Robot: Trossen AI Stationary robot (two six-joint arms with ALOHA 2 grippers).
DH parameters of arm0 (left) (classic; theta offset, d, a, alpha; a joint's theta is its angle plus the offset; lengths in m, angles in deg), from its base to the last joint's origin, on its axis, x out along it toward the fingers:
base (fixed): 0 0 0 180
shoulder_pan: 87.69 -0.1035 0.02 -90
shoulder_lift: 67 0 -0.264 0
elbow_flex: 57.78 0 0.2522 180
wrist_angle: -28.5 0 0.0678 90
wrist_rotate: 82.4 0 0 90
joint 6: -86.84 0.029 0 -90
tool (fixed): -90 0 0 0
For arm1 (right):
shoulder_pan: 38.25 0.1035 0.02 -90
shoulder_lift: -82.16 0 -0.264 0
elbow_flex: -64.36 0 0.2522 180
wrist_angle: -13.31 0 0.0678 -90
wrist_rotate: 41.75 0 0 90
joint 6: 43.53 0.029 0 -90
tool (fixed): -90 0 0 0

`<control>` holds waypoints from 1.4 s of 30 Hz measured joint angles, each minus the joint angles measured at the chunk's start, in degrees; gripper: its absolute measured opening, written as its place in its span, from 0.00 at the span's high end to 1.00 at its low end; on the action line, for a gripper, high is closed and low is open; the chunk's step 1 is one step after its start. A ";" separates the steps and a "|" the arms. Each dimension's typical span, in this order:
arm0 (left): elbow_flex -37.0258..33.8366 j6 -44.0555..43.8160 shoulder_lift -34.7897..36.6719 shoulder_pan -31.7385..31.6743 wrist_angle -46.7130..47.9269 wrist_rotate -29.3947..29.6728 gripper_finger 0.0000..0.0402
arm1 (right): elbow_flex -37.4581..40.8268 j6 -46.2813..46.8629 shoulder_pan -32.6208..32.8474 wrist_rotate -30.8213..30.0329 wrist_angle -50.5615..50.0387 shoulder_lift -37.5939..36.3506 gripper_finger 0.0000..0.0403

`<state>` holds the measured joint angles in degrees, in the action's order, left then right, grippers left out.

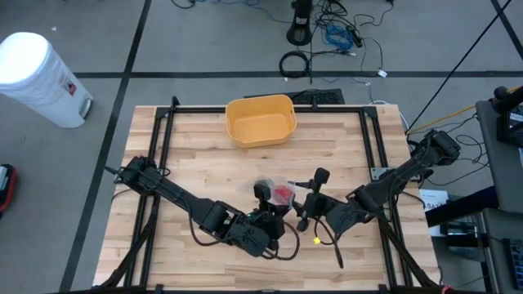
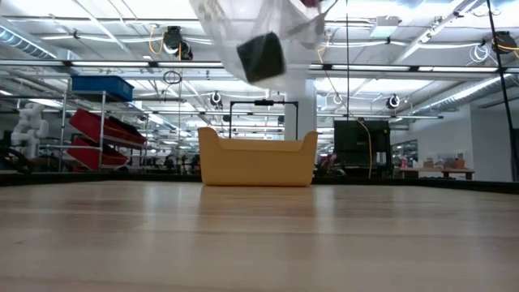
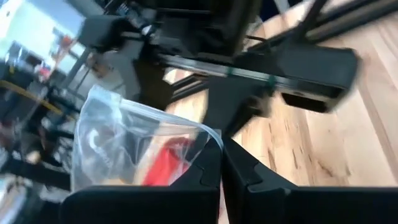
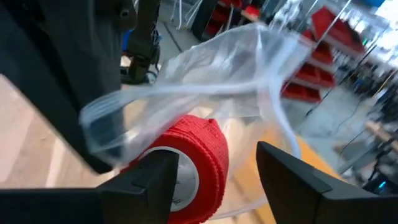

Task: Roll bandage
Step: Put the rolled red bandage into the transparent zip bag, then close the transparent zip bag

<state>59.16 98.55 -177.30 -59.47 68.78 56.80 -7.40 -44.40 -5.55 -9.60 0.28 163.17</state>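
Clamped tight, my left claw (image 3: 221, 180) pinched the rim of the clear bag (image 3: 124, 146) above the bench's (image 1: 204, 147) middle. Right claw (image 4: 214, 180) stood spread wide around the red bandage roll (image 4: 196, 155), gripping nothing. I judged the roll could drop or the bag tear if I tugged. Both arms reached inward, wrists nearly meeting.

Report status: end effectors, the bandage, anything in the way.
Left end effector shut on clear plastic zip bag, held above table. Right end effector open around red bandage roll at bag mouth. Yellow plastic bin far side, clear.
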 joint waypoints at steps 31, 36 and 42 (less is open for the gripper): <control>-0.02 -11.23 9.27 -1.61 -1.51 -8.17 1.00 | -31.73 3.68 -7.37 30.31 -40.43 0.00 0.25; -0.02 -11.15 9.32 -1.57 -1.30 -8.11 1.00 | -37.66 6.11 -6.67 34.74 -47.31 0.00 0.25; -0.03 -12.88 9.85 -1.44 2.49 -8.47 1.00 | -43.54 5.72 -4.71 43.67 -56.02 -0.02 0.25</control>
<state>59.13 85.67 -167.45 -60.90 71.27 48.33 -50.94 -38.68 -10.26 34.07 -55.74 163.15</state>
